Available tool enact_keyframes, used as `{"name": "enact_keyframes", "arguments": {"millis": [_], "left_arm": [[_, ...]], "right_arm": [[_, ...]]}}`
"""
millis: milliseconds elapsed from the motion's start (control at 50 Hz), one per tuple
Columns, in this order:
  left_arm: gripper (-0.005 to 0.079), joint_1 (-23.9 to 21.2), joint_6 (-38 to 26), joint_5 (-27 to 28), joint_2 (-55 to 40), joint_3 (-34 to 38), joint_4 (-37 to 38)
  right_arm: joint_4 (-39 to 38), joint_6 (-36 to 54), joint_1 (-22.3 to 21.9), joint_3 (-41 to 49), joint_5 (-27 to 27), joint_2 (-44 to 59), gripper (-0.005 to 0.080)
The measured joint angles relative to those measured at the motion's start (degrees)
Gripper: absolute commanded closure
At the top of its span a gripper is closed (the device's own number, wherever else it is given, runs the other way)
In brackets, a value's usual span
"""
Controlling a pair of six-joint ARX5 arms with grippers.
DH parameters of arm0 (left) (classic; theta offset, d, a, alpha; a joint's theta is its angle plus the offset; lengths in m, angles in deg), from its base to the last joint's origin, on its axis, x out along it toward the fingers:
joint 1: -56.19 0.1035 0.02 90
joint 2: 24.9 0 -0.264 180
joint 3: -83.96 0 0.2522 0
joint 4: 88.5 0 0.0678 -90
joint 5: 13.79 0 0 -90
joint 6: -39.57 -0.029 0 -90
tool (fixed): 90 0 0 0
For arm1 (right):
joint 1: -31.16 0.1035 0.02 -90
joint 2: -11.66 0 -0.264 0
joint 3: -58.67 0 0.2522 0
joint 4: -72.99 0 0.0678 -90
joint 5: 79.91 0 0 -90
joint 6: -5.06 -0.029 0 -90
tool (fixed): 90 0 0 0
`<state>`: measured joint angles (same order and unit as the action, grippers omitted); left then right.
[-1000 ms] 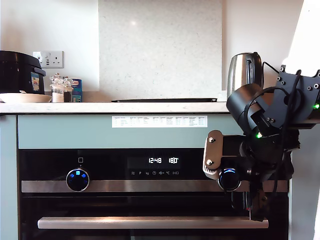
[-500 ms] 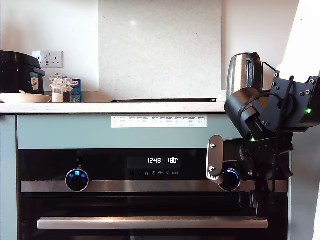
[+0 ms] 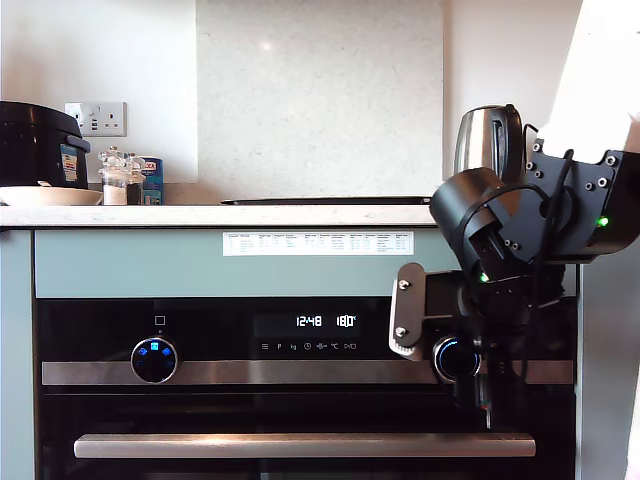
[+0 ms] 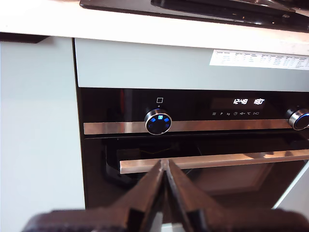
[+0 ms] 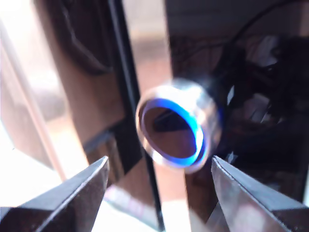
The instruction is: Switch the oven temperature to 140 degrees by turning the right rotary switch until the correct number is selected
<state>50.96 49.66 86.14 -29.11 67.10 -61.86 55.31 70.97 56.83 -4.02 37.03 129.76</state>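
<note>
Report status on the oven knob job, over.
My second gripper open, lined up on the right knob, not gripping. My first gripper shut, back from the oven. Display reads 180. Nothing in the way.

Black arm (image 3: 520, 225), cables, green LEDs.

Glossy glass and brushed metal

The oven (image 3: 200, 410) has a glossy black glass front, a brushed steel band and a smooth metal bar handle (image 3: 300, 446). The right rotary switch (image 5: 177, 126) looks metal-rimmed, though blurred. The kettle (image 3: 487, 142) is polished steel; the worktop (image 3: 200, 215) is pale and smooth.
</note>
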Motion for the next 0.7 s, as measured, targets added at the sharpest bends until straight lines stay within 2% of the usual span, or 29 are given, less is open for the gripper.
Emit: {"name": "enact_keyframes", "arguments": {"millis": [700], "left_arm": [[0.0764, 0.0, 0.0, -1.4, 0.0, 0.0, 1.0]], "right_arm": [[1.6, -4.5, 1.5, -0.6, -0.9, 0.0, 0.0132]]}}
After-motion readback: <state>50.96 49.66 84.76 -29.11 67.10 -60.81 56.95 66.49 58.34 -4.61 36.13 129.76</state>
